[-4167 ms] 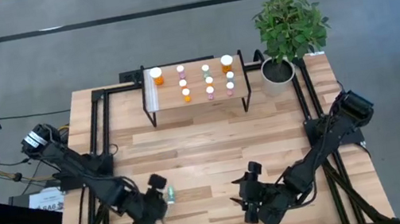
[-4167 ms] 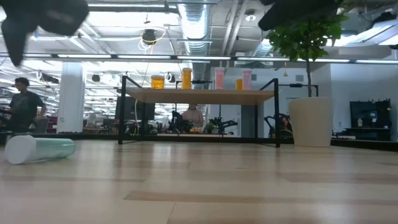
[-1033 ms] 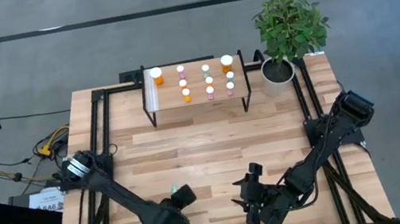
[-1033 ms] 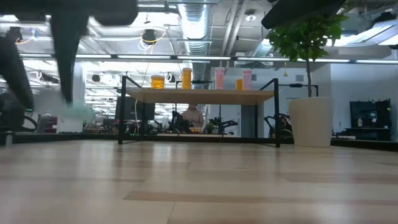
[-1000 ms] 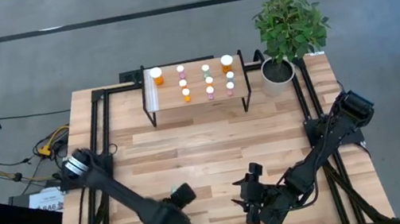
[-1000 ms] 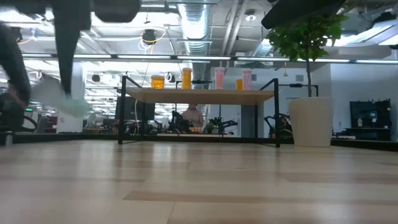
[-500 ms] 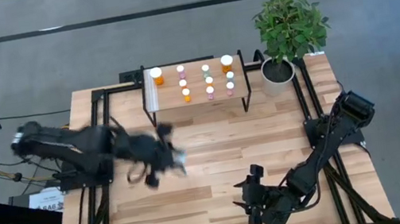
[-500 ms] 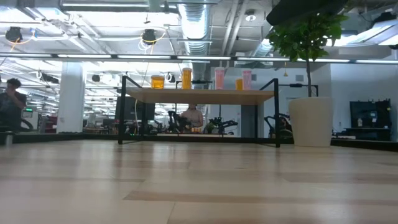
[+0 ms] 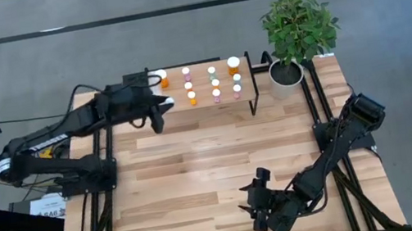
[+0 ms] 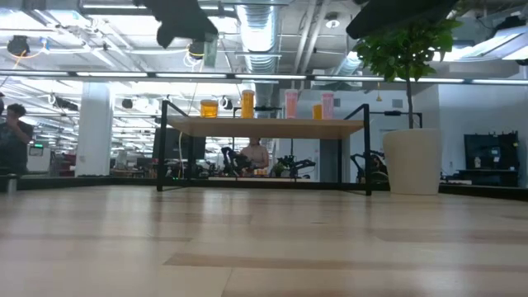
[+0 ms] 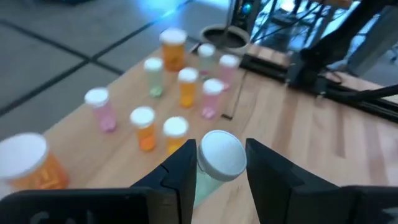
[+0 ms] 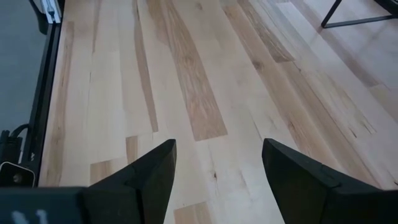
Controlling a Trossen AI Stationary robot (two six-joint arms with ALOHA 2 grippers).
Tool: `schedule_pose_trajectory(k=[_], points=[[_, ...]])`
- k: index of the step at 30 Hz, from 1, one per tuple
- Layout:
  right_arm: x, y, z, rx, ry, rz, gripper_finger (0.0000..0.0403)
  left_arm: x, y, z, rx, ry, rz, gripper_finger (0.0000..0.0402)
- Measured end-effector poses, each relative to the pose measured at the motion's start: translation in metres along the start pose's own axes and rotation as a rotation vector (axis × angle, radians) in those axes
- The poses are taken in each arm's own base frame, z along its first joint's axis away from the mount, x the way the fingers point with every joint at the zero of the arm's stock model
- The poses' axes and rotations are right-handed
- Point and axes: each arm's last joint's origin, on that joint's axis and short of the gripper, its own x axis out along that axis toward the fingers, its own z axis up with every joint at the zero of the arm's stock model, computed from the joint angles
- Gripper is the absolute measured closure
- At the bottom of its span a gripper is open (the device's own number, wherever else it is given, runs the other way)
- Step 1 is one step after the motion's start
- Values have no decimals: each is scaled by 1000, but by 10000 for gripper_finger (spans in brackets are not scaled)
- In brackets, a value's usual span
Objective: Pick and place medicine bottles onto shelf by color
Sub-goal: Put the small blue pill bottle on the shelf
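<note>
My left gripper (image 9: 161, 104) hangs over the left end of the shelf (image 9: 221, 82), shut on a green medicine bottle (image 11: 219, 157) with a white cap. Several small orange, pink and green medicine bottles (image 11: 143, 127) stand upright on the shelf's top, with a larger orange one (image 9: 161, 78) at its far left corner. In the low view the left gripper (image 10: 186, 21) shows high above the shelf (image 10: 264, 126). My right gripper (image 9: 257, 203) stays open low over the table's near edge, nothing between its fingers (image 12: 149, 180). My left gripper pinches the green bottle between its two fingers (image 11: 181, 171), which lie on either side of its body (image 11: 200, 182) just behind the white cap. The fingers come from the table's left, slanting down. The bottle is lifted clear, over the shelf's left end.
A potted plant in a white pot (image 9: 286, 74) stands right of the shelf at the table's far right corner. Black frame rails (image 9: 102, 140) run along the table's sides. Bare wooden tabletop (image 9: 214, 164) lies between the shelf and the right gripper.
My left gripper has carried the green bottle from the table's near edge up and toward the far edge, to above the shelf's left end, rolling its wrist on the way. The bottle stays in the fingers, clear of the table.
</note>
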Motion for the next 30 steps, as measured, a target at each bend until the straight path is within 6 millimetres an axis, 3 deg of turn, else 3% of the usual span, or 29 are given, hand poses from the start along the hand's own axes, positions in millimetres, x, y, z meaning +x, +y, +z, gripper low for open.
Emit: schedule_pose_trajectory(k=[8,13,19,26,30], points=[[-2,2,-1,-5,0,8,143,29,27,-6,-42,58,103,297],[-6,6,-4,-14,0,21,143,28,30,-19,1,38,106,297],[-7,7,-5,-12,-3,27,143,19,38,-38,-34,-166,106,297],[-2,3,0,13,-14,19,143,30,51,-65,-84,-133,142,297],[1,1,2,13,-14,10,143,32,53,-71,-82,-117,156,297]])
